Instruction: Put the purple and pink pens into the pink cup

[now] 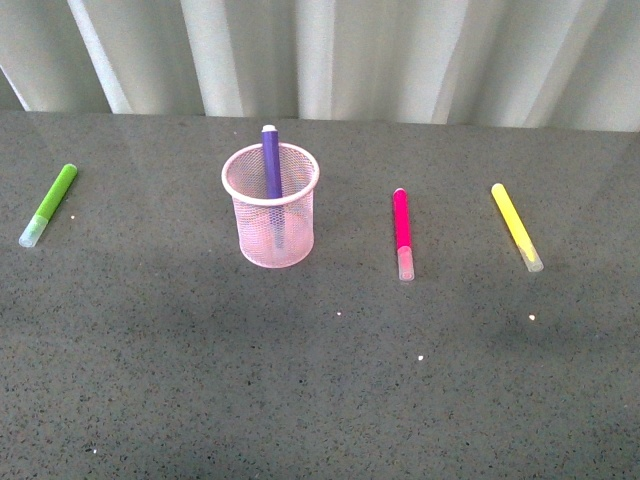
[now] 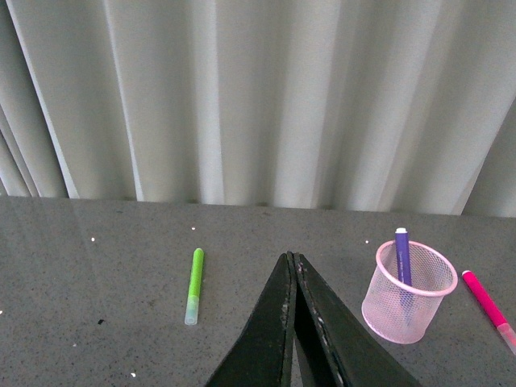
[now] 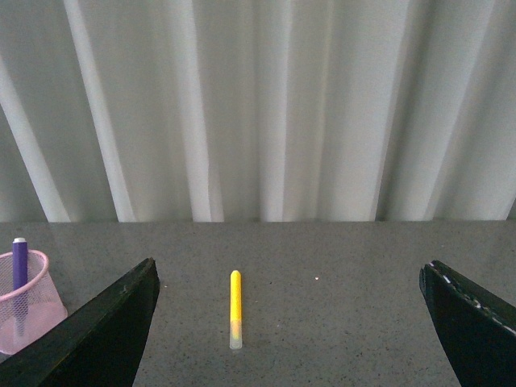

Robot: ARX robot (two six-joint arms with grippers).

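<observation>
The pink cup (image 1: 271, 204) stands upright on the dark table, and the purple pen (image 1: 271, 160) stands inside it, leaning on the far rim. The pink pen (image 1: 402, 232) lies flat on the table to the cup's right, clear cap toward me. Neither gripper shows in the front view. In the left wrist view my left gripper (image 2: 291, 260) is shut with nothing in it, well short of the cup (image 2: 407, 294) and the purple pen (image 2: 402, 256); the pink pen (image 2: 488, 299) lies past the cup. My right gripper (image 3: 290, 270) is wide open and empty; the cup (image 3: 26, 313) sits at that view's edge.
A lime-green marker (image 1: 49, 204) lies at the table's far left. A yellow marker (image 1: 516, 226) lies to the right of the pink pen, in front of my right gripper (image 3: 235, 309). Pale curtains (image 1: 330, 55) hang behind the table's back edge.
</observation>
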